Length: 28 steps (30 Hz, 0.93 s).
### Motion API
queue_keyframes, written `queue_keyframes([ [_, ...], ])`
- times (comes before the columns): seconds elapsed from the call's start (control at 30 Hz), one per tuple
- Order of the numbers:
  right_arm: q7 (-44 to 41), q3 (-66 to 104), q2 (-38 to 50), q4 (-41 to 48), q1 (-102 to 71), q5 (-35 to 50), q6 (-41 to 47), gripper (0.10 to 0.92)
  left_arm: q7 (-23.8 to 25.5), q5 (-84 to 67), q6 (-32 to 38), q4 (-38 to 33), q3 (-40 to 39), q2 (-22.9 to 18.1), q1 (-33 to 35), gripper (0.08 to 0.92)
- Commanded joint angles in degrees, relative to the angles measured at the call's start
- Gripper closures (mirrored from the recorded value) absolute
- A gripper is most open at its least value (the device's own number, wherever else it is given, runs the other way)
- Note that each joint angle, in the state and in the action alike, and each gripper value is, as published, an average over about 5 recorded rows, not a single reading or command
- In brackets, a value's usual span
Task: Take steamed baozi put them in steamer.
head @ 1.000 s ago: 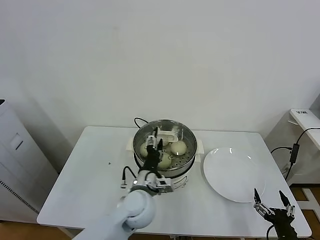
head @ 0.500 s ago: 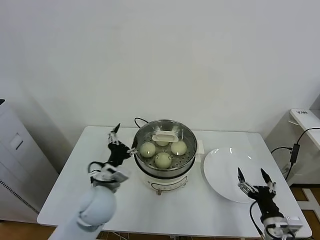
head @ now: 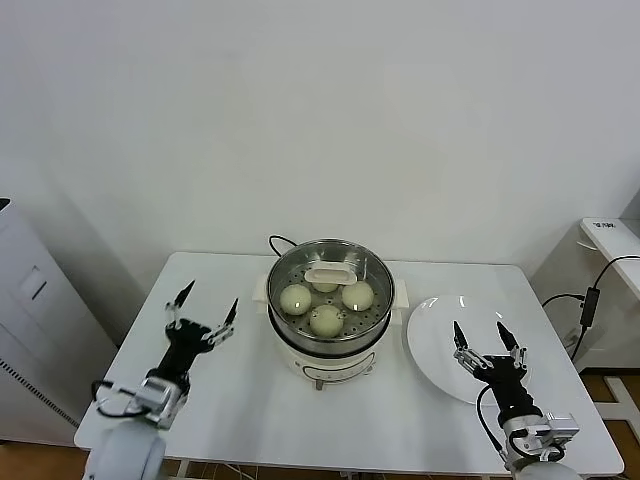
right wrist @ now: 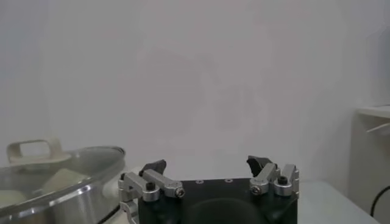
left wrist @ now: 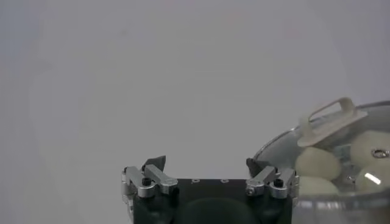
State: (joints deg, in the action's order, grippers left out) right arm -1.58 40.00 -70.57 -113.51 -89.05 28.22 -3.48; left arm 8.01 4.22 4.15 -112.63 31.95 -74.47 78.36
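Jaws spread wide on both arms in the head view. The left gripper (head: 203,306) hangs above the white tabletop (head: 220,390) to the left of the round shiny steel steamer (head: 330,300), apart from it and holding nothing. The right gripper (head: 478,336) stands over the near part of the large round white plate (head: 440,350), empty too; it does not touch the plate. The steamer sits on a white electric cooker base (head: 325,366) with a black cord (head: 276,241) curling behind it. Inside lie the small, smooth, cream-white steamed baozi (head: 326,320): three are plain to see, and a fourth is partly hidden behind a white handle (head: 329,275) at the back of the basket. The plate lies just beside the cooker on its right. Behind the tabletop stands a bare white wall (head: 320,120); a white cabinet (head: 30,320) stands at the far left and a shelf with black cables (head: 590,300) at the far right.

In the left wrist view, the left gripper (left wrist: 207,165) shows its black fingertips (left wrist: 155,164) well apart with only the wall between them. The steamer (left wrist: 317,204) is close at one side, with the baozi (left wrist: 317,163) and the white handle (left wrist: 332,119) inside.

In the right wrist view, the right gripper (right wrist: 207,165) is likewise spread and empty. The steamer (right wrist: 55,182) is farther off at the side, its white handle (right wrist: 33,151) rising above the rim.
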Motion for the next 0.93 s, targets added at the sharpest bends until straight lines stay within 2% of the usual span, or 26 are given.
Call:
queue_keyframes([
  [0.03,-0.84,-1.09,-1.19,0.56,0.53,-0.59,-0.66,0.203,4.99,-7.33,10.56,1.08,9.89,-6.33,9.70,0.177],
  [0.93,-5.47,0.43,-4.61,-0.23,-3.44,-3.13,-2.60,0.203,5.99,-11.04,5.10,-4.43,10.09,-6.24,12.34,0.177],
])
